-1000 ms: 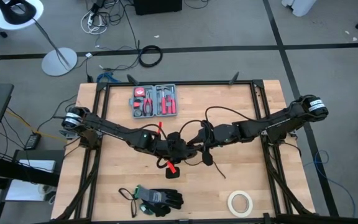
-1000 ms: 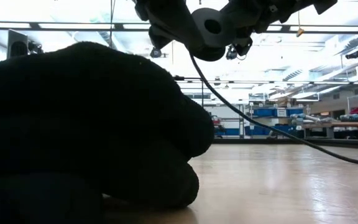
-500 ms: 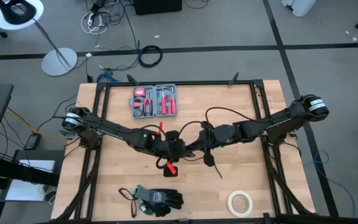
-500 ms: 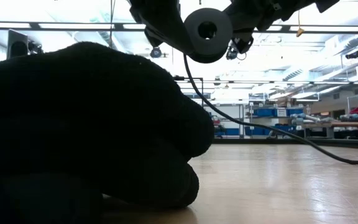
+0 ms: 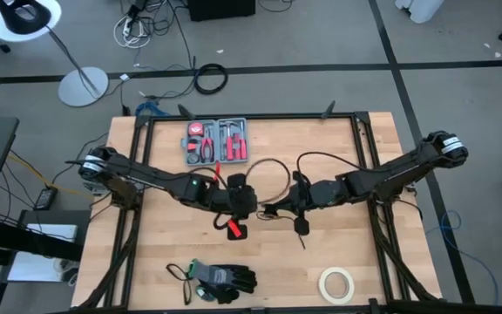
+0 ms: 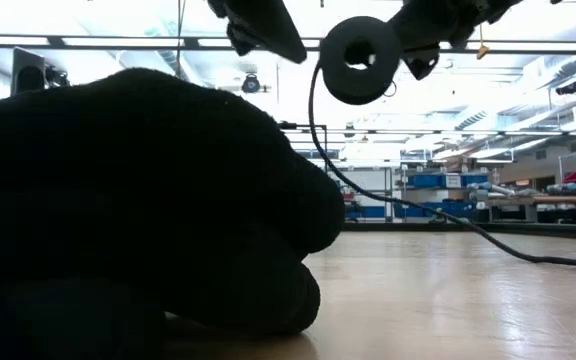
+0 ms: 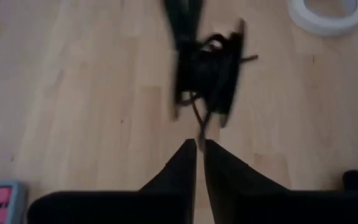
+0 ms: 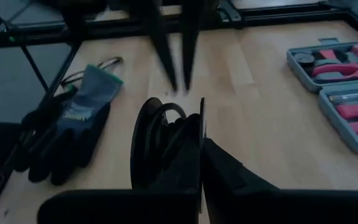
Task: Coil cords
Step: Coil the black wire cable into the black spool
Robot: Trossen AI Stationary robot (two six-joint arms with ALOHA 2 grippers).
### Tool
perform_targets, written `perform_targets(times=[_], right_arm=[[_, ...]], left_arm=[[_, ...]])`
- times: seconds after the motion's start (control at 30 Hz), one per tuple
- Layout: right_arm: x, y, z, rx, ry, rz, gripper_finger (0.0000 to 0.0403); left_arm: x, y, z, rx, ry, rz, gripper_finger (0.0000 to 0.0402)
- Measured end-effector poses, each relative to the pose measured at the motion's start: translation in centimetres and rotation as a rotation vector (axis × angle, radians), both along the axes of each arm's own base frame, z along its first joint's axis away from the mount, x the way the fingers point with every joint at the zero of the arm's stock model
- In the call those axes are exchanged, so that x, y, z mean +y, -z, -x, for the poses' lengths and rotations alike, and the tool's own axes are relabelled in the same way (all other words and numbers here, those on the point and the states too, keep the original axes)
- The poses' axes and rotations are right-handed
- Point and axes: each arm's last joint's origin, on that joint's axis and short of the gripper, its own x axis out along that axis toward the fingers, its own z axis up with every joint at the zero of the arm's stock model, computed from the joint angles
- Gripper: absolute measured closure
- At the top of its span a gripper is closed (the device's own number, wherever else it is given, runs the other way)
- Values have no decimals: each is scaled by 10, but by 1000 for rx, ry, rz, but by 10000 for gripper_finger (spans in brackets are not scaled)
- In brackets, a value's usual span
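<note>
Your wooden table [image 5: 155,253] carries a tool case [image 5: 217,142], gloves [image 5: 222,279] and a tape roll [image 5: 337,284]. Your right gripper [image 8: 201,142] has its fingers pressed together on the cord [image 8: 160,140], a small round coil lifted above mid-table with its tail trailing to the wood. Your left gripper [image 7: 200,144] faces it close by, fingers a sliver apart, holding nothing.

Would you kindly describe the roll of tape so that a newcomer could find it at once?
Start at the wooden table and go to its near edge on the right arm's side. The roll of tape lies flat there, alone. It is a pale open ring, unlike the dark gloves along the same edge.
</note>
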Motion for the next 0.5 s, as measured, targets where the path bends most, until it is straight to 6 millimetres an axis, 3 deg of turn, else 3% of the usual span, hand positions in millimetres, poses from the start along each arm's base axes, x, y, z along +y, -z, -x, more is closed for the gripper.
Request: perform_targets(times=[0.13,0.3,0.5], right_arm=[[-2,2,5,-30,28,-16,402],[-3,10,6,-149,52,-41,403],[-7,37,20,-273,68,-59,403]], left_arm=[[3,-13,9,-22,-27,31,363],[-6,-12,10,-24,-6,72,363],[-24,-7,13,-16,-3,39,362]])
